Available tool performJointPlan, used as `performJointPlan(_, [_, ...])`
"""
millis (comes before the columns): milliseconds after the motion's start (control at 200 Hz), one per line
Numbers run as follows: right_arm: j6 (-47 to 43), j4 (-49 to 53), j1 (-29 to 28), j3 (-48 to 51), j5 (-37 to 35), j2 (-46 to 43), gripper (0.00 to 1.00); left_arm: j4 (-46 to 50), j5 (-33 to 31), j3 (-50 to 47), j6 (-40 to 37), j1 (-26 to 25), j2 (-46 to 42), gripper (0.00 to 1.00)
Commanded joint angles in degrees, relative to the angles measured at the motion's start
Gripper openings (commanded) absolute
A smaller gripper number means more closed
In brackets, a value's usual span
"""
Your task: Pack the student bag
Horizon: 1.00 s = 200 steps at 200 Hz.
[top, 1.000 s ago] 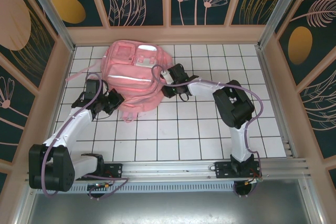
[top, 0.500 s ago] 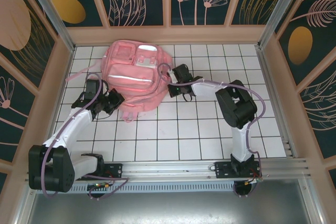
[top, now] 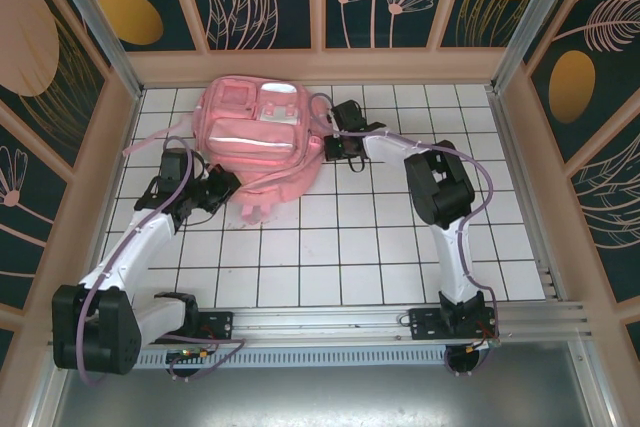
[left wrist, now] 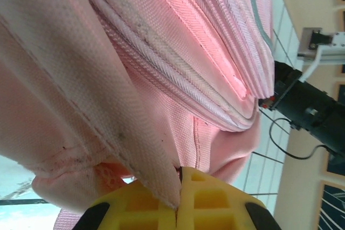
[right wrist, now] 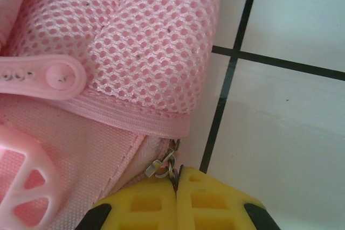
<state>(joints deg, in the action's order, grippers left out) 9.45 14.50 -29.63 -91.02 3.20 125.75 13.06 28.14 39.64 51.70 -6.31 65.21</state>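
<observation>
The student bag [top: 255, 132] lies toward the table's [top: 400, 237] eleven o'clock, the left gripper [top: 226, 188] clamped on its fabric at seven o'clock, the right gripper [top: 329, 141] clamped on its zip pull [right wrist: 161, 166] at three o'clock.

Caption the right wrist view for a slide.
Right claw shut on the zip pull of the pink backpack, beside its mesh pocket.
</observation>
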Motion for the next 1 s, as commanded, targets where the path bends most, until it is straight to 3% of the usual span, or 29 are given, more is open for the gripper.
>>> performJointPlan(0, [3.04,2.32,6.36,-0.49,-10.84,-0.19,0.00,-9.26,4.99,-0.18,3.25,-1.43,-4.09,0.00])
performJointPlan(315, [5.25,2.99,13.58,6.49,-15.75,-7.16,0.00,-17.03,1.28,1.29,10.45,-14.67,-0.16,0.00])
performJointPlan(445, [6.30,3.47,17.21,10.31,-17.27,-10.20,0.00,-17.40,0.29,2.78,10.69,-17.99,2.02,0.00])
performJointPlan(580, [4.44,0.84,19.55,15.22,-14.11,-14.42,0.00,-17.80,-0.22,3.75,10.86,-19.93,3.81,0.00])
performJointPlan(665, [2.80,-1.90,19.49,18.25,-10.39,-17.37,0.01,-17.95,-0.22,4.14,10.79,-20.16,4.60,0.30])
performJointPlan(735, [2.09,-4.42,19.24,20.71,-5.62,-19.96,0.21,-17.24,-0.67,5.04,9.91,-20.14,5.17,0.56])
performJointPlan(786, [2.47,-5.66,18.98,22.11,-4.33,-21.77,0.42,-15.12,-1.41,6.75,8.26,-20.19,5.75,0.65])
performJointPlan(826, [2.74,-6.29,18.70,22.99,-4.28,-23.30,0.54,-11.93,-3.14,8.98,6.17,-20.15,6.36,0.72])
performJointPlan(941, [3.84,-7.57,18.57,25.37,-4.34,-28.35,0.70,-2.23,-9.77,15.70,-0.89,-19.82,7.90,0.88])
performJointPlan(996, [4.08,-7.94,18.64,26.33,-5.22,-31.29,0.72,1.45,-13.86,20.11,-3.66,-19.19,8.65,0.95])
